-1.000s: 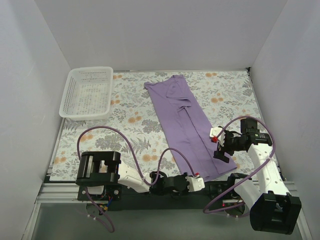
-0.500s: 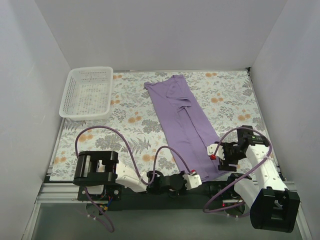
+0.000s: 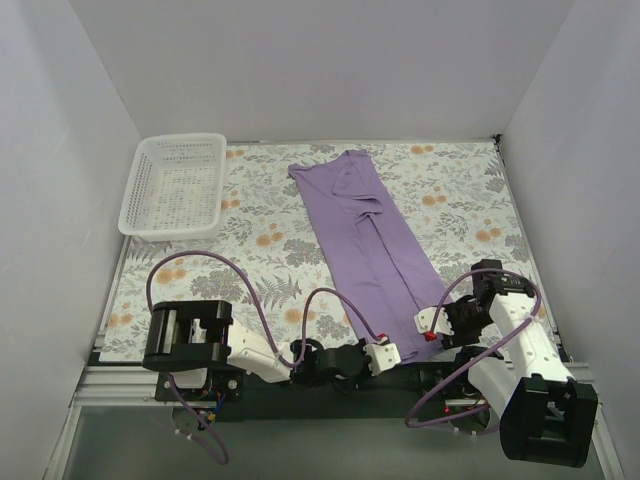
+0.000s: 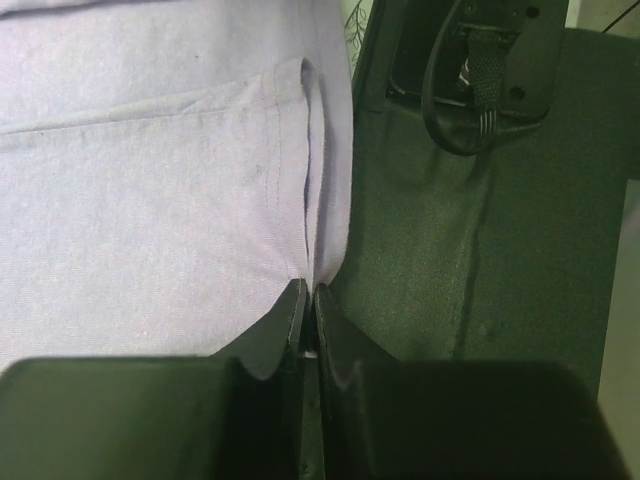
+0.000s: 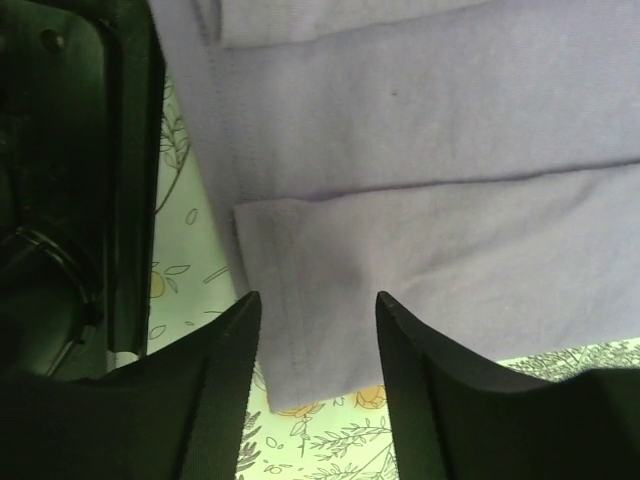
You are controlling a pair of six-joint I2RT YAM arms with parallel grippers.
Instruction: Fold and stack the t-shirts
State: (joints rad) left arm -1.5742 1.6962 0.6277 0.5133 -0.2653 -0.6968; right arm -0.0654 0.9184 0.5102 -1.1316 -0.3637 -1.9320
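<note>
1. Two fingers (image 4: 265, 345) of the left gripper (image 4: 308, 292) stand nearly closed, with a slight gap. A folded edge of the t-shirt (image 4: 150, 200) runs straight into their tips, so they appear to pinch the cloth at its near hem.
2. Fingers (image 5: 215, 380) of the right gripper (image 5: 317, 300) stand part-way apart, one on each side of a hemmed corner of the purple cloth. Nothing is clamped between them.
3. Both grippers sit low at the near end of the garment, just in front of the arm bases, with the left gripper toward the middle and the right gripper toward the right-hand edge.
4. The t-shirt lies as a long narrow strip, its sides already turned in. It runs diagonally across the floral tablecloth (image 3: 260, 250) from the far centre to the near right.
5. A white basket (image 3: 175, 185) stands at the far left corner, well apart from the garment.
6. Step in hand, as judged: taking hold of the near hem at two points, ready for a crosswise fold of the strip.
7. Next move, as judged: the right jaws must shut on every layer at that corner. Both grippers should then rise together and carry the hem level toward the far end, so that the strip does not skew or unfold.
</note>
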